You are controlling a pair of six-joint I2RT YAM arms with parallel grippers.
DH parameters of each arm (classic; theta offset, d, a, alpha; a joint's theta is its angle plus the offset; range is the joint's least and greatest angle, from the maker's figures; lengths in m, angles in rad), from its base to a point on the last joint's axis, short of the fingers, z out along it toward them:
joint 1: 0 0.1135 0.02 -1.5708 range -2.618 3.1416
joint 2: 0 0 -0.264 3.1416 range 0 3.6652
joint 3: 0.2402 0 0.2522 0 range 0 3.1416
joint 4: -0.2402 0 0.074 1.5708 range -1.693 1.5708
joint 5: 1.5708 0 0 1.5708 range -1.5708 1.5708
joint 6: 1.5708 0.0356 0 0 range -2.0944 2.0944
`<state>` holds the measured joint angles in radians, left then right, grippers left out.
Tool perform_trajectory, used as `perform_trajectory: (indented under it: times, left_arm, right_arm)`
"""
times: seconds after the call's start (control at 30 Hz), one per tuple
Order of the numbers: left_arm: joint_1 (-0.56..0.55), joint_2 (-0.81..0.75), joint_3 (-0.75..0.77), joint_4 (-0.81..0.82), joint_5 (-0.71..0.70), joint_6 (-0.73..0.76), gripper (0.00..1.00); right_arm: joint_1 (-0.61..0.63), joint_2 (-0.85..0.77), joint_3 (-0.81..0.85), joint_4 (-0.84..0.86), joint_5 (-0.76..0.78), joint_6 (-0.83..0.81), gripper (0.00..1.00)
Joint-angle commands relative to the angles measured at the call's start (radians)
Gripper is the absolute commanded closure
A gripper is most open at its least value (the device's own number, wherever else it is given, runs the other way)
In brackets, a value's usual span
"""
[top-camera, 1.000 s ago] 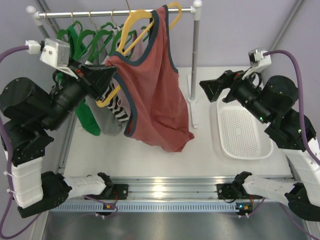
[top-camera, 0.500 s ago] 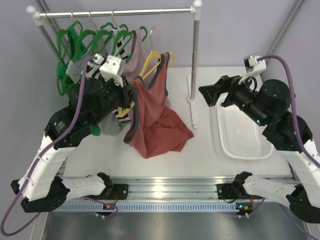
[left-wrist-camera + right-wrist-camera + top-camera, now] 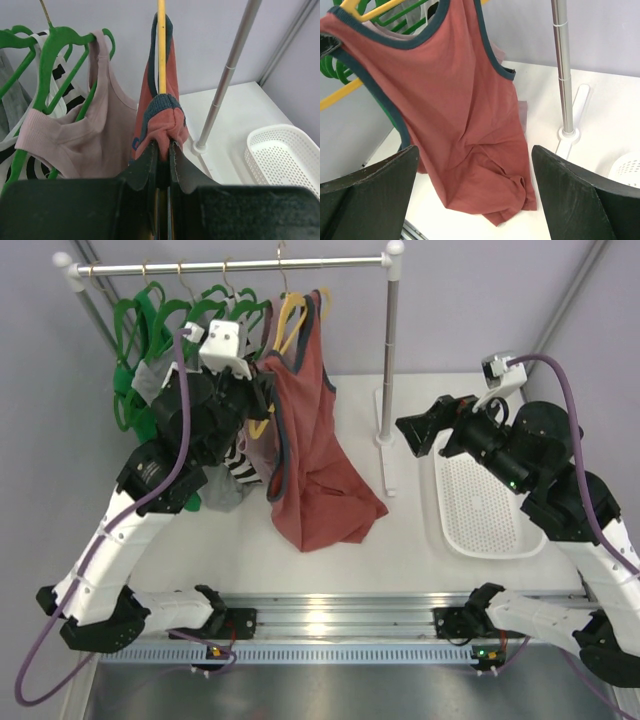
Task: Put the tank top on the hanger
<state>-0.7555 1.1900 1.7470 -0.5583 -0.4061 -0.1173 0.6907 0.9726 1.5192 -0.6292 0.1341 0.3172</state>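
Observation:
The rust-red tank top (image 3: 315,410) hangs on the yellow hanger (image 3: 291,310) by the rail, and its hem trails on the table. The hanger's metal hook (image 3: 281,262) crosses the rail; I cannot tell whether it rests on it. My left gripper (image 3: 262,397) is shut on the hanger's lower arm, with the top's navy-trimmed shoulder bunched over it. In the left wrist view the hanger (image 3: 161,50) is edge-on above the pinched tank top (image 3: 165,122) and the left gripper (image 3: 162,150). My right gripper (image 3: 410,430) stands open to the right, apart from the tank top (image 3: 455,115).
The rail (image 3: 230,264) carries green hangers (image 3: 150,320), a dusty-pink tank top (image 3: 85,145) and a striped top (image 3: 240,465). The rail's right post (image 3: 390,350) stands between the arms. A white perforated basket (image 3: 480,505) lies at the right.
The left arm has swung the hanger with the tank top down from near the camera to the rail. The right arm has hardly moved and stays open.

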Motion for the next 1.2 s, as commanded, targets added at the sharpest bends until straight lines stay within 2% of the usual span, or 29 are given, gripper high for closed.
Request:
perform_trajectory:
  times: [0.0,0.4,0.57,0.77,0.83,1.0,1.17]
  left_arm:
    - [0.047,0.029,0.062,0.175,0.016,-0.011,1.0]
    - [0.31,0.128,0.042,0.221,0.315,-0.159,1.0]
    - [0.335,0.111,-0.018,0.224,0.383,-0.186,1.0]
    - [0.355,0.076,-0.087,0.195,0.391,-0.197,1.0]
    - [0.357,0.06,-0.101,0.193,0.386,-0.197,0.95]
    - [0.358,0.031,-0.13,0.179,0.377,-0.193,0.75]
    - [0.358,0.008,-0.129,0.15,0.383,-0.185,0.63]
  right_arm:
    - [-0.01,-0.012,0.006,0.025,-0.002,0.005,0.06]
    - [-0.01,-0.02,0.001,0.011,-0.01,0.01,0.07]
    - [-0.01,-0.028,-0.014,0.013,-0.008,0.011,0.07]
    - [-0.01,-0.029,-0.031,0.022,-0.013,0.017,0.07]
    - [-0.011,-0.031,-0.033,0.026,-0.014,0.019,0.06]
    - [-0.01,-0.025,-0.042,0.029,-0.014,0.022,0.06]
    - [-0.01,-0.028,-0.051,0.031,-0.016,0.025,0.04]
